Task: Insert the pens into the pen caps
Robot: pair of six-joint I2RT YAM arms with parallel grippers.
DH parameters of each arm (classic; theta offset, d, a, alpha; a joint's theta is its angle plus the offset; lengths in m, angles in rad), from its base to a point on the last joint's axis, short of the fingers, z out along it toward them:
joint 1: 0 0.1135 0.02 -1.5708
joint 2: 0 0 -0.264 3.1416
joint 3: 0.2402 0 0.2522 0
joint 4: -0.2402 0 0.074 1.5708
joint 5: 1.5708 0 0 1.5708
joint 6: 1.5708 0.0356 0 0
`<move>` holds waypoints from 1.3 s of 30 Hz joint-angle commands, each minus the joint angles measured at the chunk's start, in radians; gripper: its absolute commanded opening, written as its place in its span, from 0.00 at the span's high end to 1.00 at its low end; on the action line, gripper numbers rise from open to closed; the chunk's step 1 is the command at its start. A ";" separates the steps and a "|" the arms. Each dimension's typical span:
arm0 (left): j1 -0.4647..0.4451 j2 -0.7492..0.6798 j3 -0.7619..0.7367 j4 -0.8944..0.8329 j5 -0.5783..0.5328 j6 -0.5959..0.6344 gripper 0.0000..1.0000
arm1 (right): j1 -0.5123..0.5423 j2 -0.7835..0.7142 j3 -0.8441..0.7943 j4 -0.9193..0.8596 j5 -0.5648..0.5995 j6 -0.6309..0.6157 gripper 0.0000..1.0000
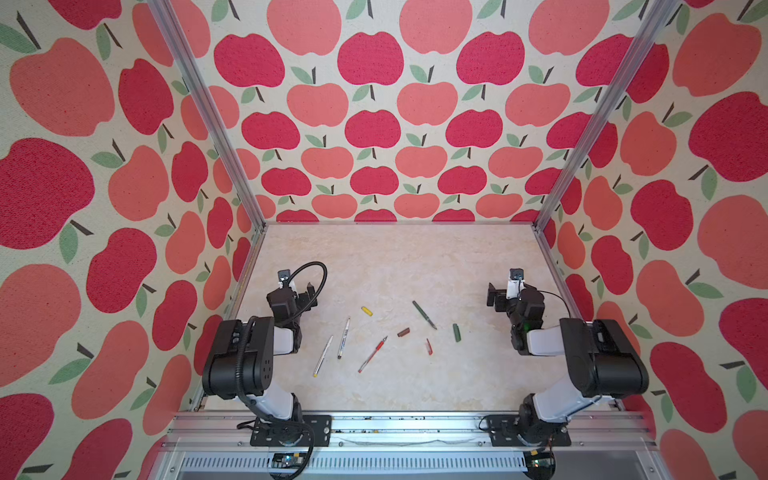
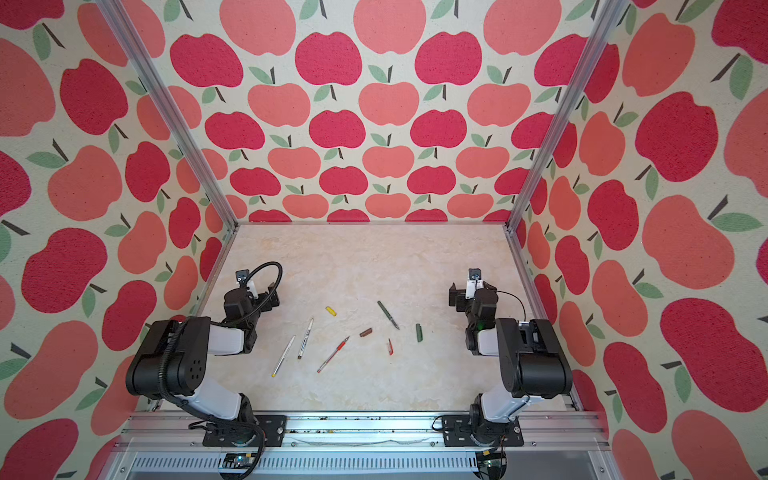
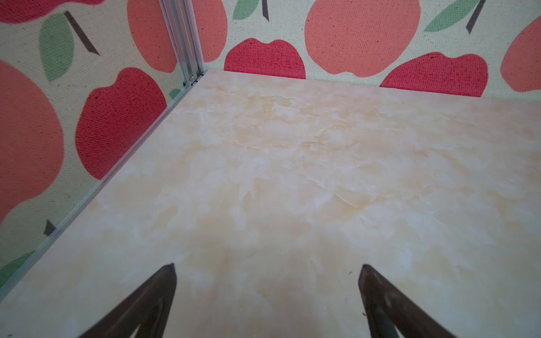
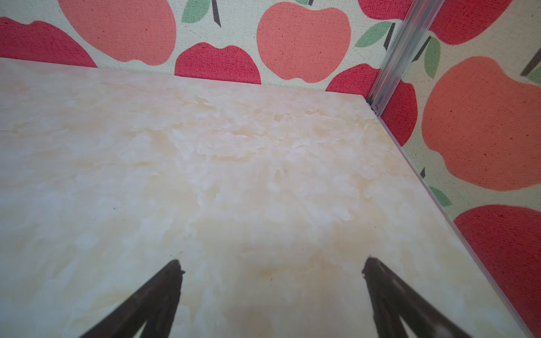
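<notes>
The left and right jaws stand apart over the table [image 3: 292, 175], their bases cut off in both wrist views.

Robot lab cell: aluminium frame post [image 3: 185, 38] and apple-print cloth wall [image 3: 360, 38] rise beyond the left gripper [image 3: 268, 264].

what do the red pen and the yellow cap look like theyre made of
Red pen: likely translucent red-tinted plastic; the barrel looks partly see-through. Yellow cap: probably opaque plastic, smooth and evenly coloured. Both are too small to be sure.
</notes>
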 commanded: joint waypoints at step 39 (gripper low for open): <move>0.033 -0.571 0.213 -0.690 0.221 -0.077 0.01 | -0.045 -0.460 0.142 -0.560 0.013 0.472 0.01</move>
